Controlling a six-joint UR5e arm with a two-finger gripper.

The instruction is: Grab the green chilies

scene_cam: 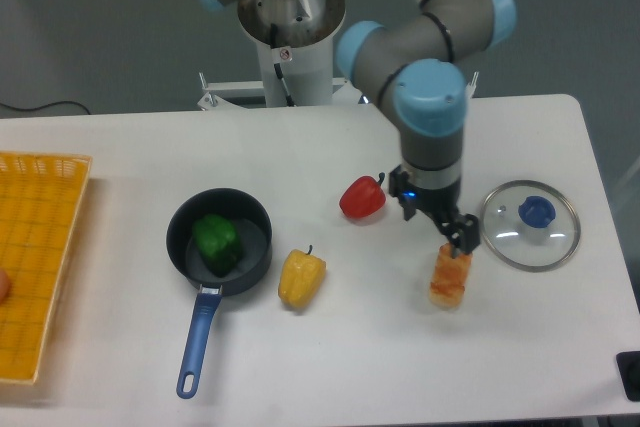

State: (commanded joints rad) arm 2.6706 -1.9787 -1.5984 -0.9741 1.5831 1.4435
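Over on the right half of the white counter (130,157), my tool (458,238) hangs just above the top end of an orange bread-like piece (450,276), and from this angle I can't tell whether its fingers are apart or together, nor whether it touches the piece. The green chilies (215,240), one glossy green pepper, sit inside the small dark pan (256,263) with the blue handle, well to the left of the tool and untouched. Just right of the pan lies the yellow pepper (301,278), and the red pepper (362,198) rests near the counter's middle, beside the arm's wrist. A glass lid (504,239) with a blue knob lies flat at the far right, close to the tool. An orange basket (38,247) sits on the left edge, partly out of view.
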